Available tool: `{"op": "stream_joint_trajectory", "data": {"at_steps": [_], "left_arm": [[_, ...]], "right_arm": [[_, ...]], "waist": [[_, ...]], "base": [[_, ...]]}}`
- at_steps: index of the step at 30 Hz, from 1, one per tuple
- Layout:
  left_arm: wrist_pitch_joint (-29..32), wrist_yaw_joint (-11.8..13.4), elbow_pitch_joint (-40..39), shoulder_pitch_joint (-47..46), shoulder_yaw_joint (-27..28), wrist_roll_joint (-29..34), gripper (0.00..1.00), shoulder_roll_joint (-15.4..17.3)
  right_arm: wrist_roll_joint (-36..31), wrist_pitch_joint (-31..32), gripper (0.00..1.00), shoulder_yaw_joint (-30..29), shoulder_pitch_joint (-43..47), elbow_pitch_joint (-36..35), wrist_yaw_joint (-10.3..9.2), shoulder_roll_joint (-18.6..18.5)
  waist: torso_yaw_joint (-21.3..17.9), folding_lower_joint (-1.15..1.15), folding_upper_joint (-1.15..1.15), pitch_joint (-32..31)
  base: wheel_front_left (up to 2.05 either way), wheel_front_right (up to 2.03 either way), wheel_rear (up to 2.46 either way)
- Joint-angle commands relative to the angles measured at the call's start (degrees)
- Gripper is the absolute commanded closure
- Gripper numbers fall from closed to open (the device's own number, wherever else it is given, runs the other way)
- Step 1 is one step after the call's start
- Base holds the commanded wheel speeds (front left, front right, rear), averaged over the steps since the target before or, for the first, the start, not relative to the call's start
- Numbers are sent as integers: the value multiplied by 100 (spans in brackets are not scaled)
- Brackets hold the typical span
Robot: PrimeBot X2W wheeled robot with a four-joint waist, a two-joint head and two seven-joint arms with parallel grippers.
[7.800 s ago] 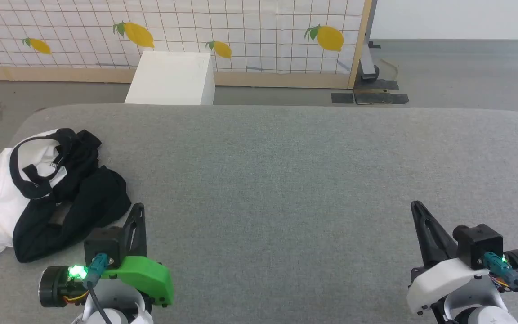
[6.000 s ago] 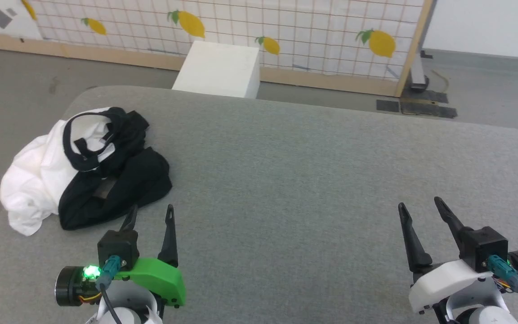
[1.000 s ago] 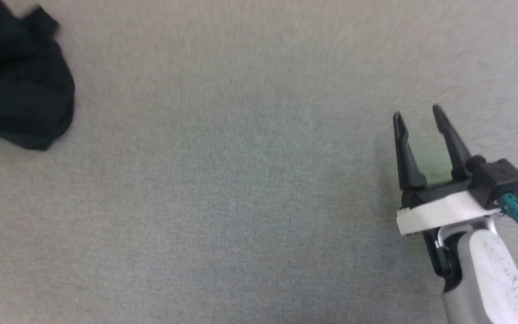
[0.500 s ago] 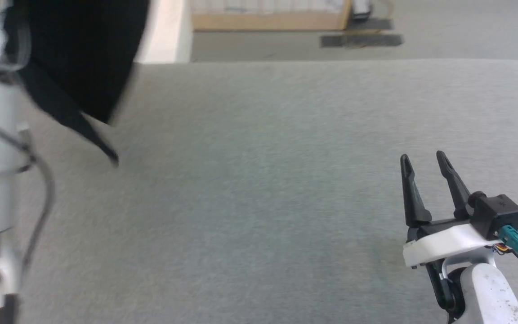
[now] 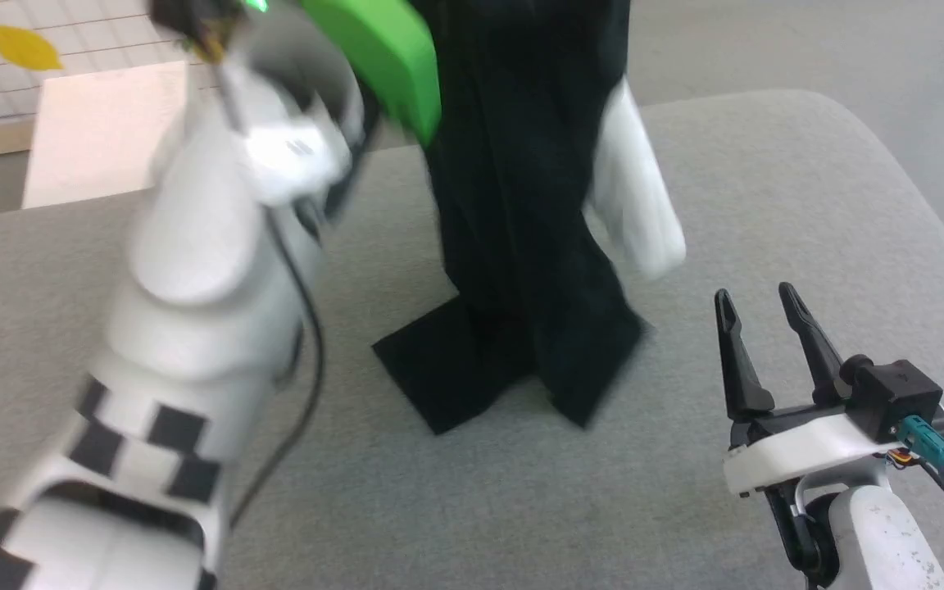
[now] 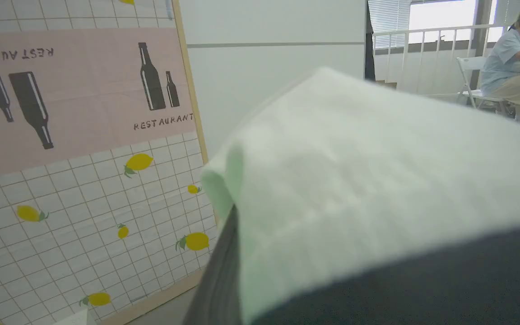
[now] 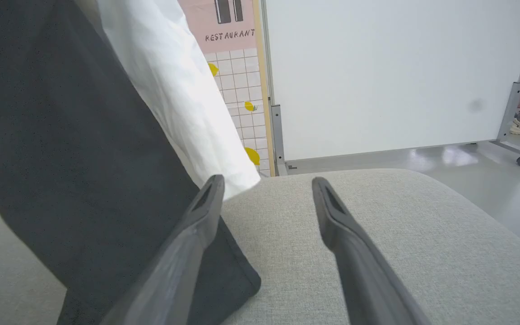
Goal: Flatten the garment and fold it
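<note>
The left gripper (image 5: 397, 61), the one with the green housing on the raised white arm, is shut on the garment (image 5: 521, 205), a large soft raglan shirt with a white cotton body and long black sleeves. Its fingertips are buried in cloth and the head view is smeared with motion, so exactly which part of the shirt it has pinched cannot be told; it seems to be somewhere near the top. From that grip the shirt hangs straight down below the gripper in a narrow bunch. The black cloth is in front, and a roll of white body shows on the side nearer the other arm.

The lowest black end rests on the grey cloth-covered padded table (image 5: 808, 180), crumpled into a flat flap. The right gripper (image 5: 751, 292), with its two long dark fingers and white housing, sits low over the table with its jaws wide apart and nothing between them. The hanging shirt is ahead of it and off to its left, near. In the right wrist view the black cloth and the white fold are just beside its left finger, and whether they touch is unclear.

As to progress, the task looks barely begun. The shirt is off the table in one hand but gathered, not spread, so flattening is not yet done and no fold has been made. What remains, by my reading, is a second hold for the free gripper, laying the shirt out flat, smoothing it, and then the folding itself.
</note>
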Motion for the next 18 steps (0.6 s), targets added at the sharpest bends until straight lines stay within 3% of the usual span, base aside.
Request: {"op": "stream_joint_trajectory", "data": {"at_steps": [1, 10, 15, 16, 17, 18], "left_arm": [[153, -28, 262, 313, -124, -45, 100, -17], [1678, -165, 2106, 1723, -772, -445, 100, -305], [2188, -279, 2472, 2026, -788, -800, 100, -396], [2140, -304, 2431, 2051, -735, -904, 19, -417], [2032, -316, 2367, 2059, -681, -971, 0, -430], [1830, -322, 2264, 2060, -621, -1010, 0, -437]], "right_arm": [[47, 25, 0, 13, 41, 3, -9, -1], [86, 52, 0, 57, 15, 20, -9, -1], [93, 63, 0, 121, -14, 15, -9, -1], [90, 67, 0, 127, -12, 18, -9, -1], [84, 71, 0, 131, -10, 23, -9, -1], [78, 76, 0, 138, -10, 29, -9, -1]], "waist": [[-144, 1, 0, 115], [-109, 1, 0, 325], [13, 1, 0, 363], [51, 1, 0, 353], [84, 1, 0, 339], [118, 1, 0, 320]], "base": [[0, 0, 0], [0, 0, 0], [0, 0, 0], [0, 0, 0], [0, 0, 0], [0, 0, 0]]}}
